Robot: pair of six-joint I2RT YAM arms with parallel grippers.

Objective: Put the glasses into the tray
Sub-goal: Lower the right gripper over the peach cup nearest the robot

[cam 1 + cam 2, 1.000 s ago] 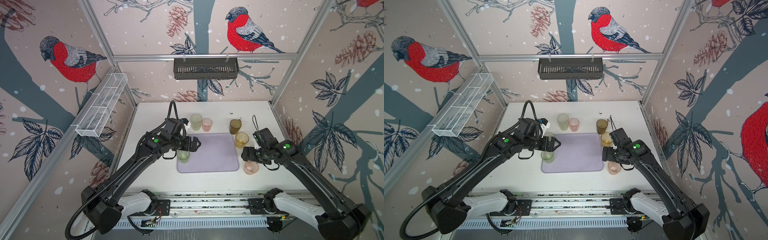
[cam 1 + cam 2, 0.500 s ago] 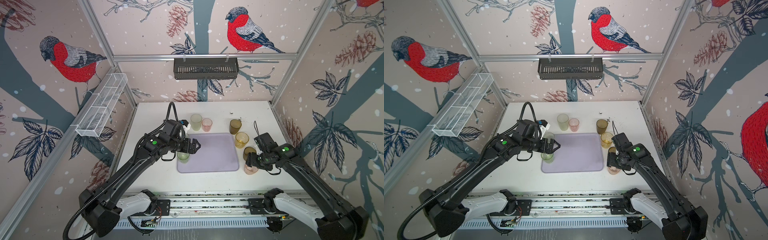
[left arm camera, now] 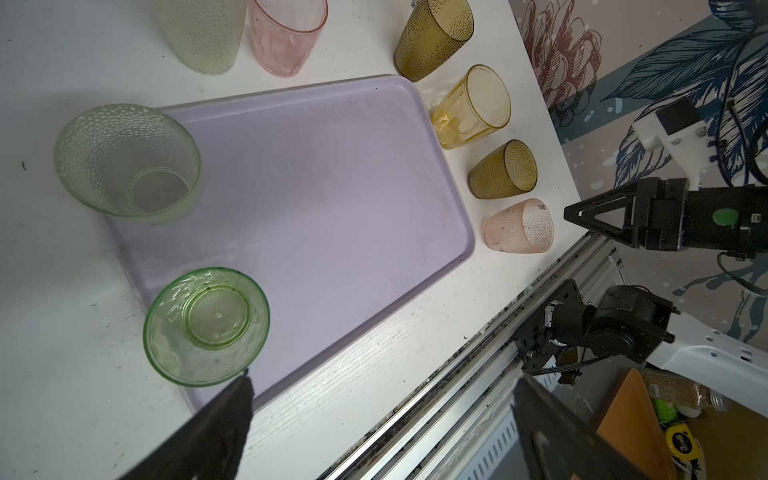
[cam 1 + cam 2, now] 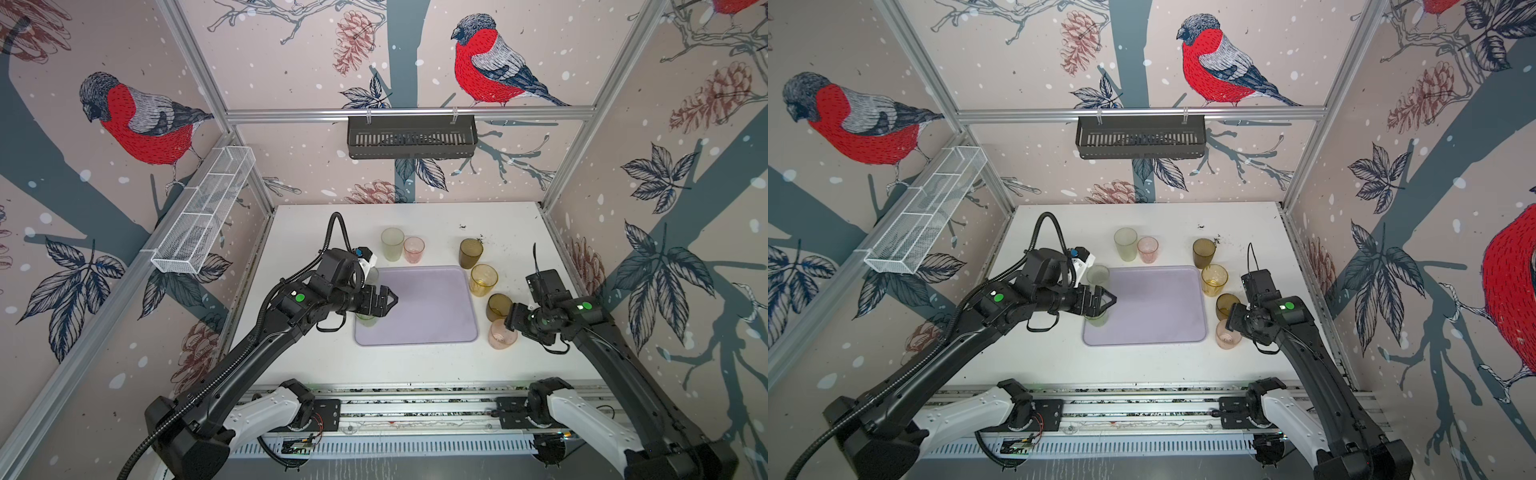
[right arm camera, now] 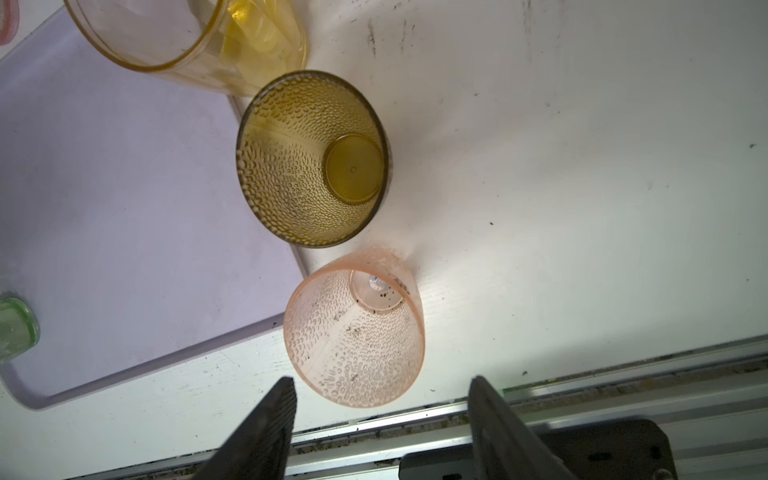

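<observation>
The tray (image 4: 432,307) is a flat, pale lavender rectangle with rounded corners and a low rim, lying in the middle of the white table (image 4: 374,365). A clear green glass (image 3: 206,326) stands upright in its near left corner. A dimpled pale green glass (image 4: 1098,277) is at its far left corner, on the rim or just off it, I cannot tell which. Just beyond the tray's far edge, on the table, stand a tall frosted green glass (image 4: 392,244) and a small pink glass (image 4: 414,249). Beside its right edge a line runs from far to near: a brown glass (image 4: 471,253), a yellow glass (image 4: 483,280), a second brown glass (image 4: 498,306) and a dimpled pink glass (image 5: 353,328), all upright. The left gripper (image 4: 386,300) reaches out over the tray's left edge above the clear green glass, jaws wide apart and holding nothing. The right gripper (image 5: 380,380) is tipped down at the dimpled pink glass, its fingers (image 5: 270,415) still short of the glass with a gap showing, so it has no grip.
</observation>
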